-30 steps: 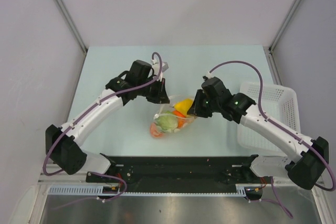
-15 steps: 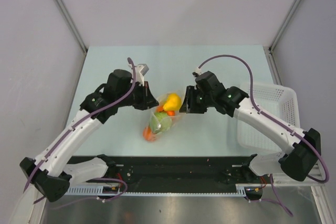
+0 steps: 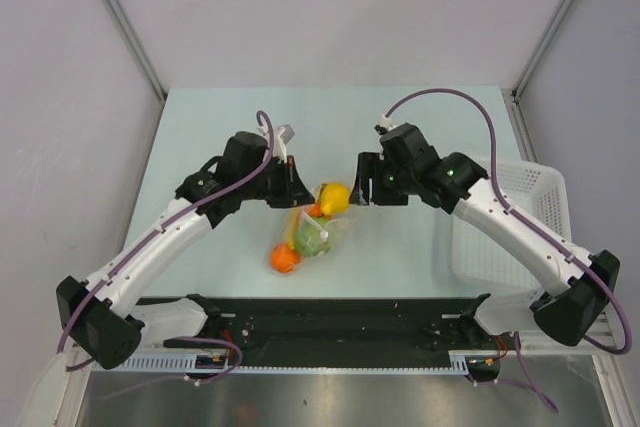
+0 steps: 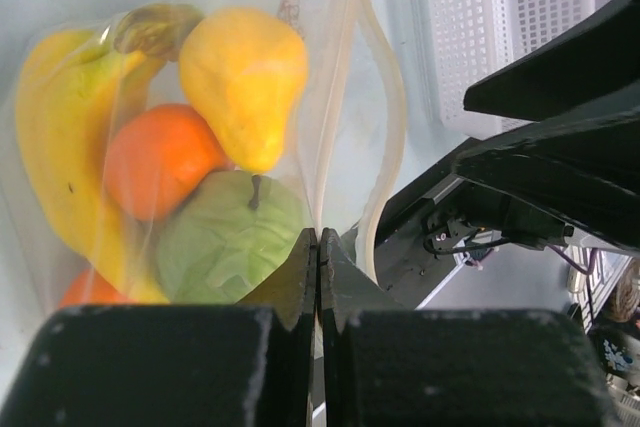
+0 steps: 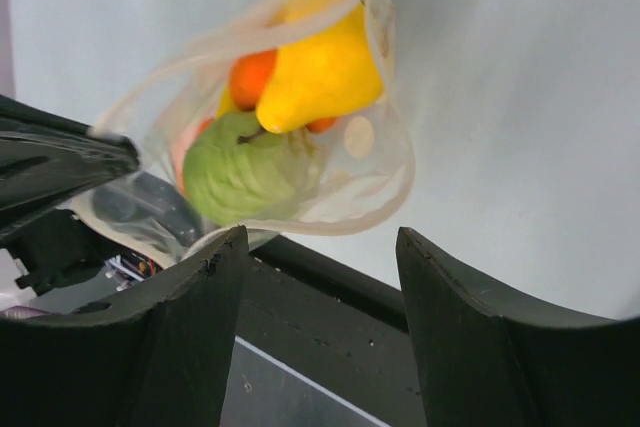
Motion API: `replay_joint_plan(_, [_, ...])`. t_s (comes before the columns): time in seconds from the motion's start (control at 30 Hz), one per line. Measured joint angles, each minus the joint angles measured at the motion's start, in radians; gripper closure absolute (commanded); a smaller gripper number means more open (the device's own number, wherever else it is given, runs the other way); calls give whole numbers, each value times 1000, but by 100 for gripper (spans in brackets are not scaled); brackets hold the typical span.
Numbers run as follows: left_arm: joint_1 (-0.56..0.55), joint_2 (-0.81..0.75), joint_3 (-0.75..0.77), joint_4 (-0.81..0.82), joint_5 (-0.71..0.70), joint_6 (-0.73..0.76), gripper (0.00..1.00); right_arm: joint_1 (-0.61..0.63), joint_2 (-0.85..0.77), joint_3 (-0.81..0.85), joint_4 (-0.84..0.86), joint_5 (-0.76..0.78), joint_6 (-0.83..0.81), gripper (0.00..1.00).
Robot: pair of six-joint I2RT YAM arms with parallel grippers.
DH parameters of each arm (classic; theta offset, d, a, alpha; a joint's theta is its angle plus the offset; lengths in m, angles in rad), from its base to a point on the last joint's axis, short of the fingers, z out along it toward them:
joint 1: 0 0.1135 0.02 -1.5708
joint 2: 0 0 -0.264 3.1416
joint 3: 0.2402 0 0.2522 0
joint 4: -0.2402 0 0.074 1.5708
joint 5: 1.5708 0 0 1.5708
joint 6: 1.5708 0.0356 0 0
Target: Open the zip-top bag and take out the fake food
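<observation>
We are pinching our left hand (image 4: 318, 247) fully shut on the edge of the zip-top bag (image 4: 345, 97) — the bag is hanging from it over the middle of the tabletop (image 3: 420, 122), the fake food (image 4: 243, 87) bunching inside; our right hand (image 5: 320, 239) is gaping wide just right of it, gripping nothing.

light: bright, even, diffuse | shadows: faint, soft-edged on bench (image 3: 420, 137) | glare: white sheen on bag (image 5: 380, 162) film | focus: top view sharp; wrist views blur the dark near fingers (image 4: 150, 367)
</observation>
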Motion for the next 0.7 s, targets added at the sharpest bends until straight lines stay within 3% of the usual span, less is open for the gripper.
replay_joint_plan(0.27, [0, 22, 31, 1, 21, 0, 100, 9, 30, 64, 50, 1, 0, 33])
replay_joint_plan(0.6, [0, 22, 31, 2, 26, -1, 100, -3, 127, -24, 203, -54, 99, 32])
replay_joint_plan(0.7, [0, 22, 31, 5, 28, -2, 100, -4, 148, -41, 229, -55, 116, 25])
